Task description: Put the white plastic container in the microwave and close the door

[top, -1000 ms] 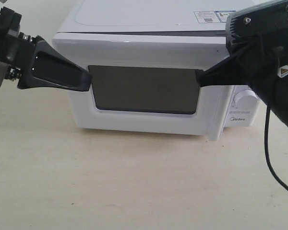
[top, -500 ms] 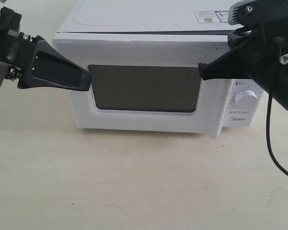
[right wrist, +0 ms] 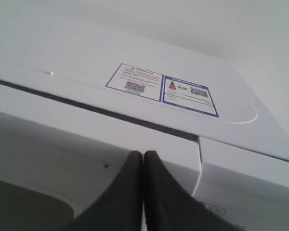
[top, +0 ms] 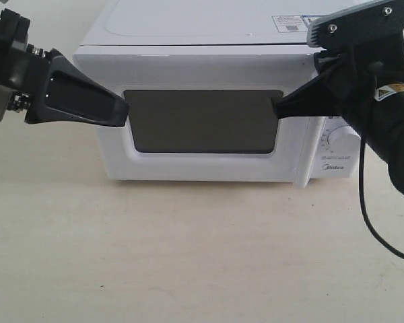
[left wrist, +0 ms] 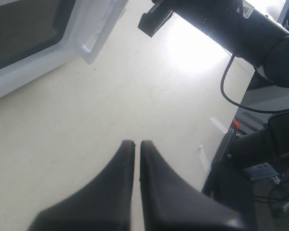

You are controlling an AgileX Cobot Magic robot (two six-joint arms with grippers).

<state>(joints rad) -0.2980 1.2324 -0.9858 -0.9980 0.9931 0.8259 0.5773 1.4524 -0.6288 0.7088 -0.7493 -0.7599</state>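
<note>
Looking head-on at a white microwave [top: 188, 27] sitting on a pale table [top: 188, 256]. Showing the door [top: 202, 167] almost shut but still slightly ajar, with a dark window [top: 202, 121] giving no view inside. Finding the container nowhere in any view; probably sitting inside behind the door, though impossible to confirm.

Showing the left gripper [top: 123, 111] hanging at the window's left edge, fingers pressed together and pinching nothing. Showing the right gripper [top: 277, 108] pointing at the door's right side, near the handle, fingers likewise pressed together and empty. Unable to tell whether that tip is touching the door or hanging just beside it. Catching part of a round knob [top: 338, 138] just beyond the right arm, and a black cable [top: 363, 202] dangling beneath it.

Judging the risks from here:
- Leaving the latch not fully caught, by backing away before pressing firmly enough, and so letting the door stay ajar.
- Shoving the whole microwave backward across the smooth table by pressing too hard.
- Sliding the narrow tip sideways off the door onto the control panel, and bumping the knob.
</note>
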